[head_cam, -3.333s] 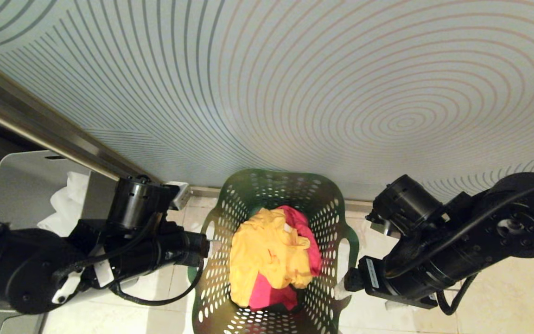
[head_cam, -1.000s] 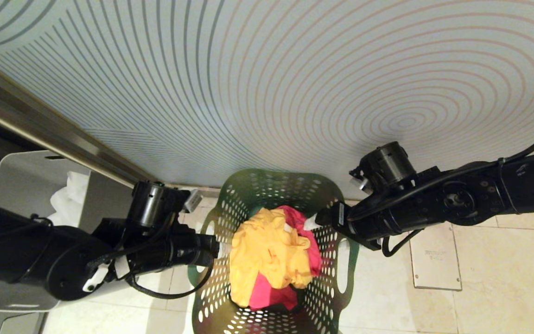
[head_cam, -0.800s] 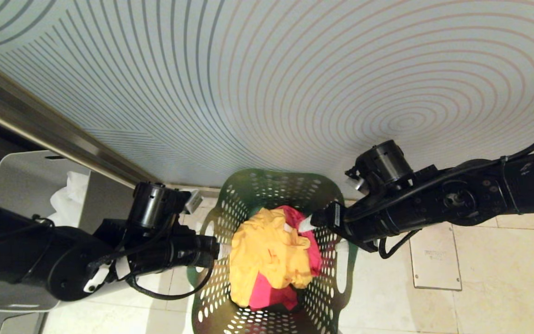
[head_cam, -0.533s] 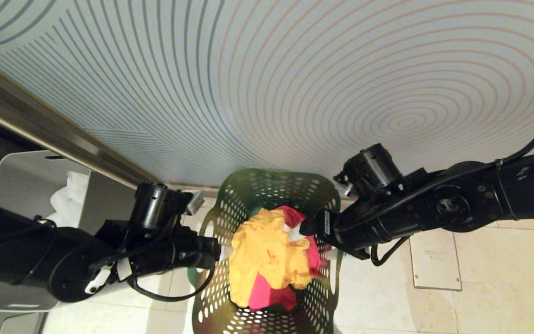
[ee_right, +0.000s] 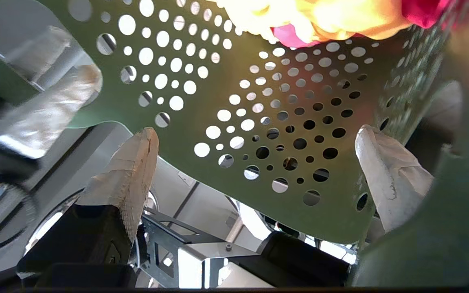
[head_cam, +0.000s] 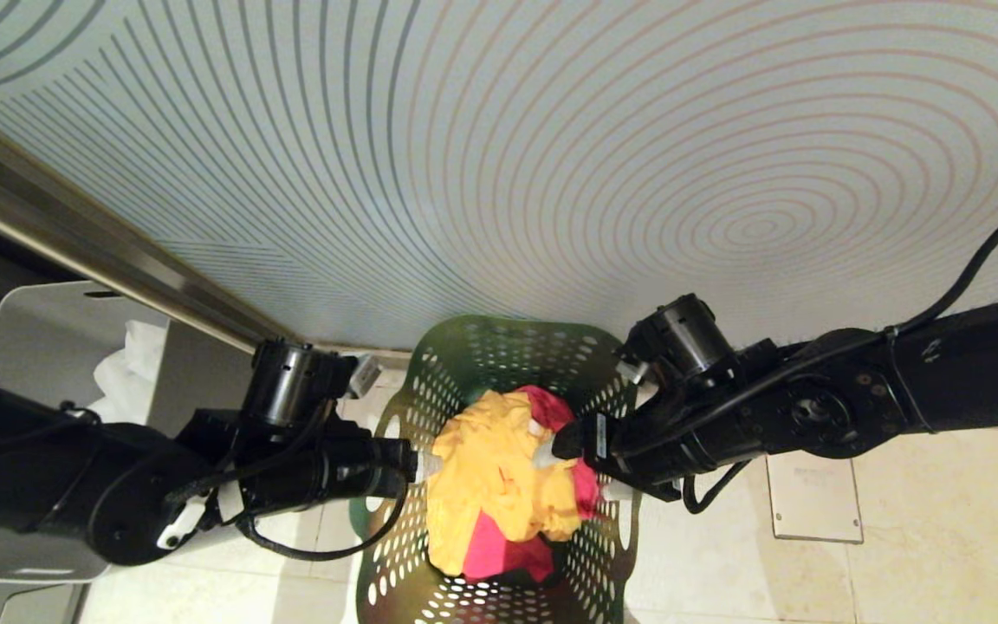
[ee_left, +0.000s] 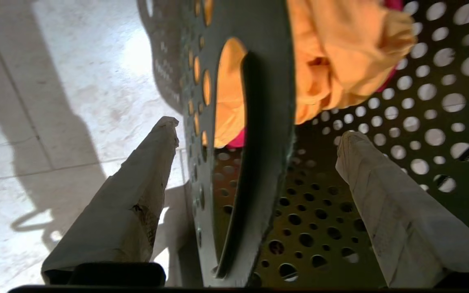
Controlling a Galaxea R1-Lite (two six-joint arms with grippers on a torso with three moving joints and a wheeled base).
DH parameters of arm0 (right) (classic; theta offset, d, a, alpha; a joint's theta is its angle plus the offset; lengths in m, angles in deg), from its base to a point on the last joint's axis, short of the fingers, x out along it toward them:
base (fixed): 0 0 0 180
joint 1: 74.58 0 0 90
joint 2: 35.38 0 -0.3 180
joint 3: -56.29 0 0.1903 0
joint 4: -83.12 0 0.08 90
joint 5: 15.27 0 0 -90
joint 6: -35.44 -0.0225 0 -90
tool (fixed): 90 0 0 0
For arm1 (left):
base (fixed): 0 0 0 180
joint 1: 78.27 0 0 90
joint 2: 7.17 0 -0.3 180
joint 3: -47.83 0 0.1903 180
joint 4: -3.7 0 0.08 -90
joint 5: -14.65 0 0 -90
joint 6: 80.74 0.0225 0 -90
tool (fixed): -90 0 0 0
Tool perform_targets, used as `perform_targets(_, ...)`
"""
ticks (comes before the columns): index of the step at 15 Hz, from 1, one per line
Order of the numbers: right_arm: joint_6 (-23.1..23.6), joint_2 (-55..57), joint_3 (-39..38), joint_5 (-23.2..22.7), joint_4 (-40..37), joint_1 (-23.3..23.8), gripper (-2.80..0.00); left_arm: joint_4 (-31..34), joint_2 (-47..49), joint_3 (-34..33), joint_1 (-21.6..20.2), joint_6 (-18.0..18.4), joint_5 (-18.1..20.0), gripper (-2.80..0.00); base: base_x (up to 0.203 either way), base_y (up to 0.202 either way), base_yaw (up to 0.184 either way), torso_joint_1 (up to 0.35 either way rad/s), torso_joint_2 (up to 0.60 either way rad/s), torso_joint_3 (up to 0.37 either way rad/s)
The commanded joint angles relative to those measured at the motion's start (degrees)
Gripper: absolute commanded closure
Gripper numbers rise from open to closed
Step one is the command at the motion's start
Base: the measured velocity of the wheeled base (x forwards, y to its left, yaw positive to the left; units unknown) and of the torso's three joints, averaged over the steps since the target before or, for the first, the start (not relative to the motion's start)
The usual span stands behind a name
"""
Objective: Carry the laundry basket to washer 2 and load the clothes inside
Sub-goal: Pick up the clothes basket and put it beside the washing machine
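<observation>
Since the earlier frames the right gripper [head_cam: 551, 451] has been brought inward from beside the laundry basket [head_cam: 499, 347] to its right rim, while the left gripper [head_cam: 423, 464] has been kept at the left rim. No writing can be read. At the left, one grey bin [head_cam: 40, 338] with white material [head_cam: 131, 368] is seen beside the left arm. One basket is set on the tiled floor [head_cam: 941, 537] against the patterned wall [head_cam: 551, 156], with two garments counted in it, yellow clothes [head_cam: 490, 477] over a pink-red piece. Both grippers are spread wide, each astride a basket wall [ee_left: 267, 122], nothing being clamped. One floor plate [head_cam: 813, 498] lies at the right.
</observation>
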Motion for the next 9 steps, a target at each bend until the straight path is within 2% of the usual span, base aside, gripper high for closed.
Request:
perform_targets(1,-0.2,0.6,-1.5,-0.1,0.0,0.0,-2.8,0.2,-1.7,0.5,0.1,-0.6,0.6,-2.8,0.0,0.0,0.0,0.0,0.0,0.0)
perform_targets(2,-0.2,0.9,-2.3,-0.1,0.6,0.0,-2.8,0.7,-2.3,0.4,0.6,-2.4,1.6,-2.8,0.0,0.0,0.0,0.0,0.0,0.0)
perform_targets(4,-0.1,1.7,-4.1,-0.1,4.0,0.0,-2.8,1.6,-2.8,0.5,0.8,-8.7,6.2,-2.8,0.0,0.0,0.0,0.0,0.0,0.0)
perform_targets(5,0.0,2.3,-4.9,-0.1,5.5,0.0,-2.8,1.6,-2.4,0.3,0.7,-10.1,7.2,-2.8,0.0,0.0,0.0,0.0,0.0,0.0)
perform_targets(9,0.2,3.3,-5.3,-0.1,9.4,0.0,-2.8,1.1,0.3,0.0,0.8,-10.6,7.5,-2.8,0.0,0.0,0.0,0.0,0.0,0.0)
